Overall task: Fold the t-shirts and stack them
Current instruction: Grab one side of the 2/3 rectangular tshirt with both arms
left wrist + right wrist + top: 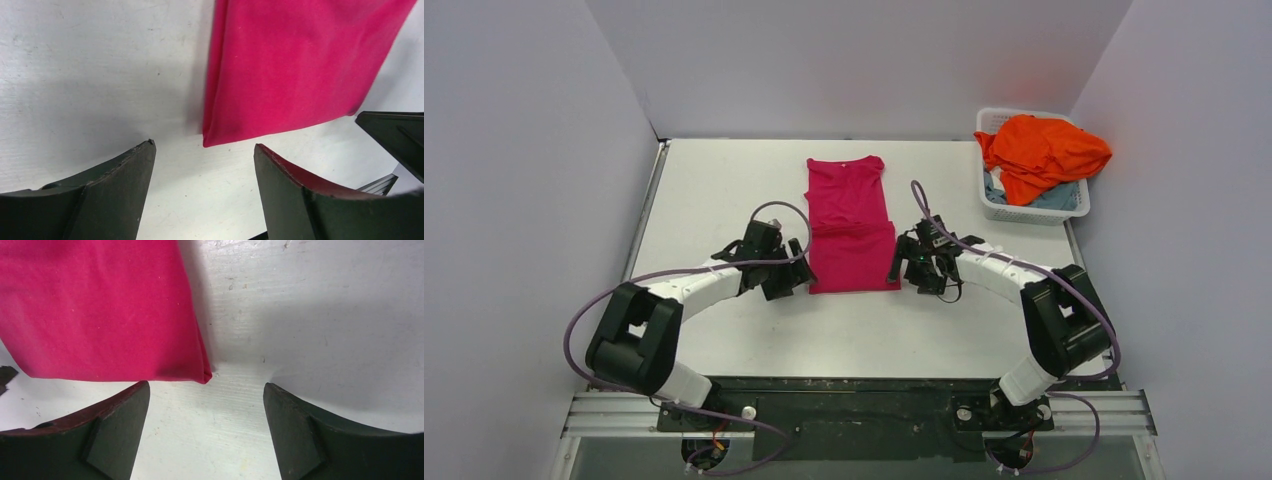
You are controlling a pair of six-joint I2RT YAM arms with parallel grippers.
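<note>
The magenta-pink t-shirt (851, 225) lies flat in the middle of the table, folded into a narrow strip with its near half doubled over. My left gripper (796, 272) is open and empty at the shirt's near left corner (220, 135), just off the cloth. My right gripper (907, 272) is open and empty at the near right corner (197, 372), also off the cloth. The bright orange t-shirt (1042, 152) is heaped in the basket at the back right, on top of a pale blue-grey shirt (1052, 199).
The white lattice basket (1029, 212) stands at the table's back right corner. Grey walls close in the table on the left, back and right. The right gripper's finger (395, 135) shows at the edge of the left wrist view.
</note>
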